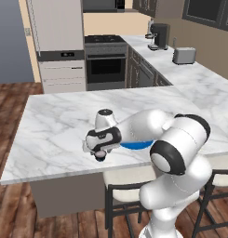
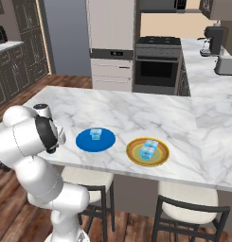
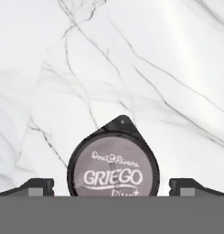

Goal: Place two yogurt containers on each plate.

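Observation:
A squat dark yogurt container with a grey lid reading GRIEGO stands on the marble counter. My open gripper hangs over it, one fingertip on each side, apart from the cup. In the left base view the gripper points down at the counter's near edge, just left of the blue plate. The blue plate carries one pale blue yogurt container. On the yellow-rimmed plate sit two pale blue yogurt containers close together.
The plates lie side by side near the island counter's front edge, with stools below it. A toaster and coffee machine stand on the far right counter, and an oven stands behind.

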{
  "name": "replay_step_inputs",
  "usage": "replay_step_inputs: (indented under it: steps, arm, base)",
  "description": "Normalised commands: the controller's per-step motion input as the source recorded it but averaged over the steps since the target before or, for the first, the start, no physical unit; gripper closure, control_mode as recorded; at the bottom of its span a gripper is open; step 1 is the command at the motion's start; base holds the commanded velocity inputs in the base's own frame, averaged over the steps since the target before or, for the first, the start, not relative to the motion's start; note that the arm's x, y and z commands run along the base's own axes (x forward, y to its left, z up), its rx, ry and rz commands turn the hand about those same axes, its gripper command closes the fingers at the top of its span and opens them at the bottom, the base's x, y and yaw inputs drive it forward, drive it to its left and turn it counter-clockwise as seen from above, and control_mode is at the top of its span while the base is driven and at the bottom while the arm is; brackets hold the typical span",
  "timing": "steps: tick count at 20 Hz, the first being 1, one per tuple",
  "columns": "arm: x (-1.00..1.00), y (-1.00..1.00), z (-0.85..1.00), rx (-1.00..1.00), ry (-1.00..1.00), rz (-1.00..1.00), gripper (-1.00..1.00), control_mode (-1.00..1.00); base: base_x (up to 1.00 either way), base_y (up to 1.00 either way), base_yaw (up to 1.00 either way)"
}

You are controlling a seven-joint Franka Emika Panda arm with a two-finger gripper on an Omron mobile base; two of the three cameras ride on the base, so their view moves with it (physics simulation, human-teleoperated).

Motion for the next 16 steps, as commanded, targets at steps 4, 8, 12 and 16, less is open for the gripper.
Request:
replay_step_inputs:
  steps: [4, 8, 12, 16]
  arm:
    - [0.12, 0.0, -0.22, 0.0, 0.0, 0.0, -1.0, -1.0]
    - [0.1, 0.0, -0.16, 0.0, 0.0, 0.0, -1.0, -1.0]
    - [0.11, 0.0, -0.12, 0.0, 0.0, 0.0, -1.0, -1.0]
    - [0.02, 0.0, -0.09, 0.0, 0.0, 0.0, -1.0, -1.0]
  base:
    - [0.0, 0.0, 0.0]
    - [0.0, 0.0, 0.0]
    - [0.0, 0.0, 0.0]
    - [0.0, 0.0, 0.0]
